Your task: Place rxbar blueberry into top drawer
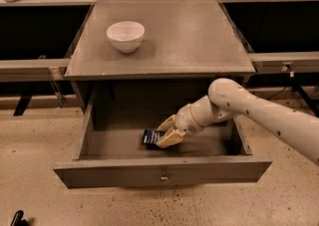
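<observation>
Gripper (167, 132) in drawer (114, 171), bar (149, 137) apparently half-covered

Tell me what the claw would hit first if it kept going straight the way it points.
Probably the floor of the top drawer: the claw angles downward inside it, letting go of the rxbar blueberry at its tips. Depth is unclear.

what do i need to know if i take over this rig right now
The gripper: inside the open top drawer, letting go of the rxbar blueberry.
Bar: low in the drawer, near the middle; whether it touches the floor, I cannot tell.
Done: drawer open, bar inside it.
Left: finish releasing the bar, pull the arm out.
The white bowl sits on the cabinet top.
</observation>
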`<state>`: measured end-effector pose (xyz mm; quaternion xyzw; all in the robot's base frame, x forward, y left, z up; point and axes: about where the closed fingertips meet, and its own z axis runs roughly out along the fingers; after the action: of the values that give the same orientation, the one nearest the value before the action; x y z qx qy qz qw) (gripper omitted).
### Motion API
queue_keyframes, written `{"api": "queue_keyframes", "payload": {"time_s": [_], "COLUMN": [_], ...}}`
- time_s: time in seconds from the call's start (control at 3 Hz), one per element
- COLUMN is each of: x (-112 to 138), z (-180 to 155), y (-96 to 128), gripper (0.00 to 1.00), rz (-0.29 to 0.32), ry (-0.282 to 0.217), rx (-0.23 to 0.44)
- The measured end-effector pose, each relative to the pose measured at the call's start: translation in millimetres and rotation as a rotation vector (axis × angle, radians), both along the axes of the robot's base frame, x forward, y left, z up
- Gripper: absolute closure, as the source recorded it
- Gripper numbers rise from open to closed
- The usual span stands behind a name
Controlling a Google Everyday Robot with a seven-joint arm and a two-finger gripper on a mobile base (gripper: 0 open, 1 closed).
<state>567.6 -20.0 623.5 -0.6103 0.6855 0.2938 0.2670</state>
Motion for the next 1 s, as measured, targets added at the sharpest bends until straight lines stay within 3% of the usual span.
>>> {"api": "queue_keyframes", "payload": {"time_s": [0.67,1.0], "x": [0.0,-1.9], "z": [0.0,8.6], "y": [0.0,-3.3], "gripper": [0.06,0.0], "rz": [0.0,0.001], "ry": [0.0,-0.021], "rx": [0.0,-0.003]}}
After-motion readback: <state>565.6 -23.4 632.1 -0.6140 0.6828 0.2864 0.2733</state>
